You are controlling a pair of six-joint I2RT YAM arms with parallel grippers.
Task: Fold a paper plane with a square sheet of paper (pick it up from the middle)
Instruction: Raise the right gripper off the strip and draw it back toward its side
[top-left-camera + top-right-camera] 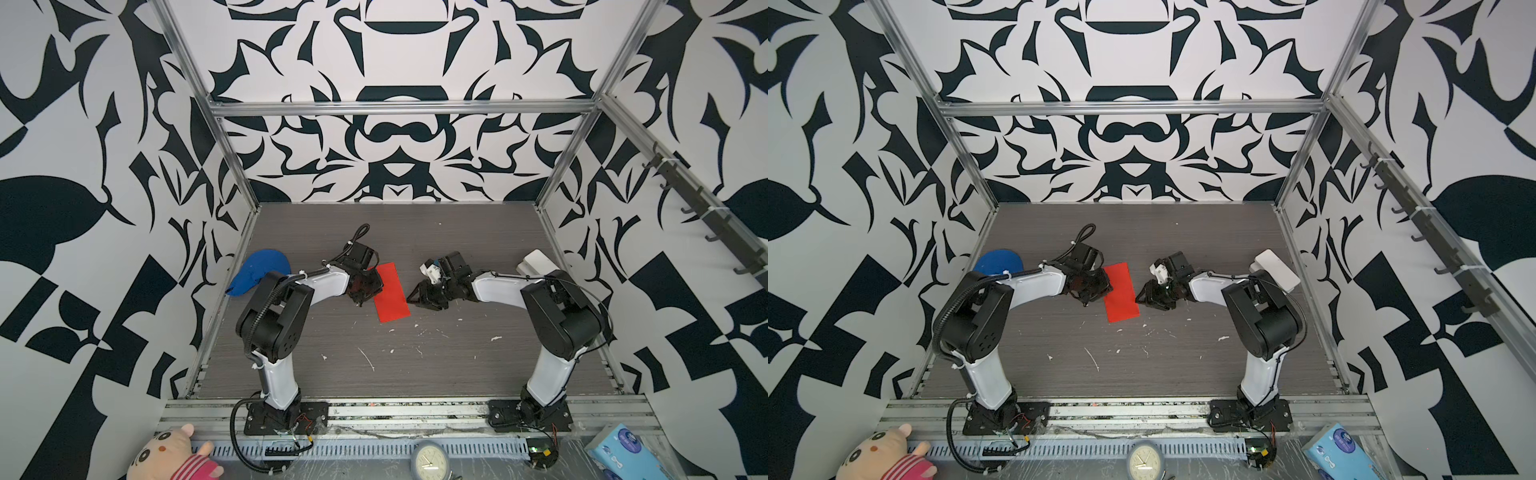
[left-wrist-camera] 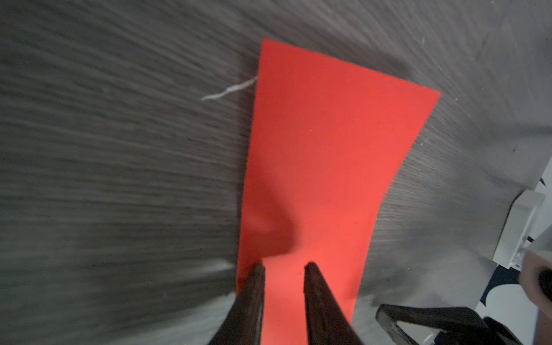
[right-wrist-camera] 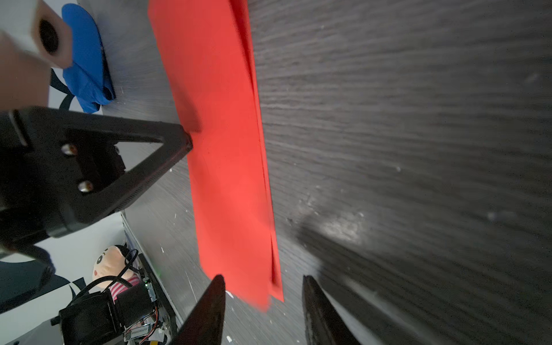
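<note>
Two partly open hands move on each side of the red paper [image 1: 390,293].

The red paper lies flat in the middle of the surface [image 1: 415,365], between the two arms. It is a long strip now, not a square, so I think it is already folded in half. Its loose edges lie on the right arm's side, so the fold is on the left arm's side. The left hand [image 2: 283,268] is over that fold with its fingers [image 2: 313,286] a little apart, holding nothing, maybe there to press the crease flat. The right hand [image 3: 263,277] is low by one corner, fingers partly spread and empty, maybe ready to lift a corner for the next fold. The blue cloth [image 1: 257,270] and white box [image 1: 536,264] sit well off to the sides, out of the way.
</note>
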